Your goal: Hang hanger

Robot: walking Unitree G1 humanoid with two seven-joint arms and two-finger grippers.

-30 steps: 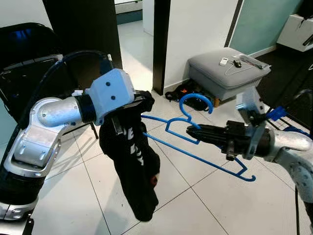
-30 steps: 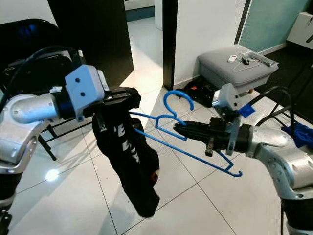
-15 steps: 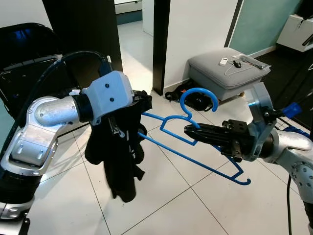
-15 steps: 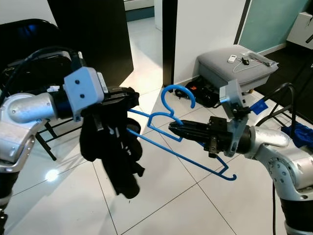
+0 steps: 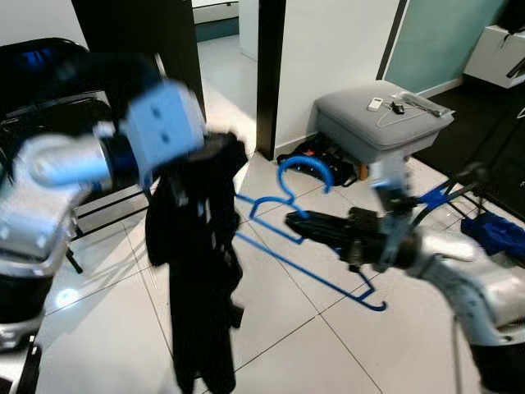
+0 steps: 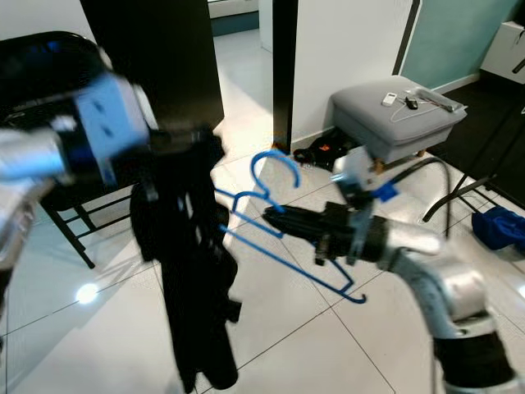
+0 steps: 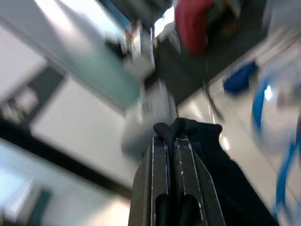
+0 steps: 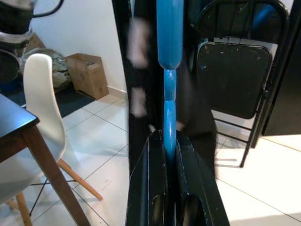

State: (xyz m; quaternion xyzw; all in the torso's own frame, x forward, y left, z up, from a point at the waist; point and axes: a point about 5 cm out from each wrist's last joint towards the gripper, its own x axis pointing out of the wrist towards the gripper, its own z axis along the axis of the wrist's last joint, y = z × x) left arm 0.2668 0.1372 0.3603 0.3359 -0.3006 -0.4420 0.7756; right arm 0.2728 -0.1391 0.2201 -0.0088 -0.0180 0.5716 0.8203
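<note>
The black garment (image 5: 197,271), bunched half a second ago, is being let hang long from the clenched left hand (image 7: 171,136), while the blue hanger (image 5: 303,238) is being gripped by the right hand (image 8: 168,141).

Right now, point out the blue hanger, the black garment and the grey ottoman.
blue hanger (image 6: 271,164), right eye view, on the hook's curve.
black garment (image 6: 190,271), right eye view, mid cloth.
grey ottoman (image 5: 361,131), left eye view, front edge.

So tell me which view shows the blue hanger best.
Left eye view: the whole blue hanger shows, hook to bar, in the right hand. Right eye view shows it similarly; right wrist view sees its edge; left wrist view, a blur.
</note>
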